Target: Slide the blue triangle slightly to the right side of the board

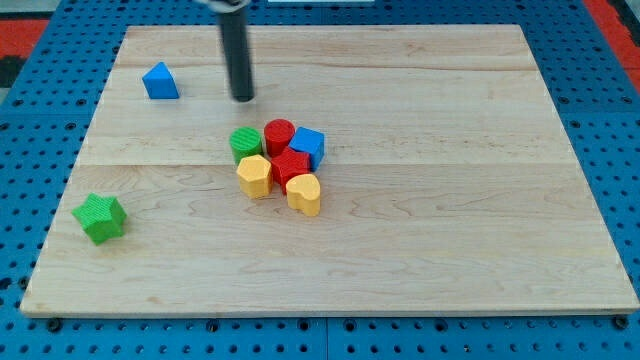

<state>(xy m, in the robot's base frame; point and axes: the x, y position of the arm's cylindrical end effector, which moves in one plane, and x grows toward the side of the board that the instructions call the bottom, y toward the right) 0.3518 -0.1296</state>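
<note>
The blue triangle (160, 82) lies near the view's top left of the wooden board (450, 220). My tip (243, 99) is the end of the dark rod coming down from the view's top. It stands to the right of the blue triangle, well apart from it, and above the cluster of blocks.
A tight cluster sits mid-board: a green cylinder (245, 144), a red cylinder (279, 134), a blue cube (308, 147), a red block (292, 166), a yellow hexagon (255, 176) and a yellow heart (304, 194). A green star (100, 218) lies at the left.
</note>
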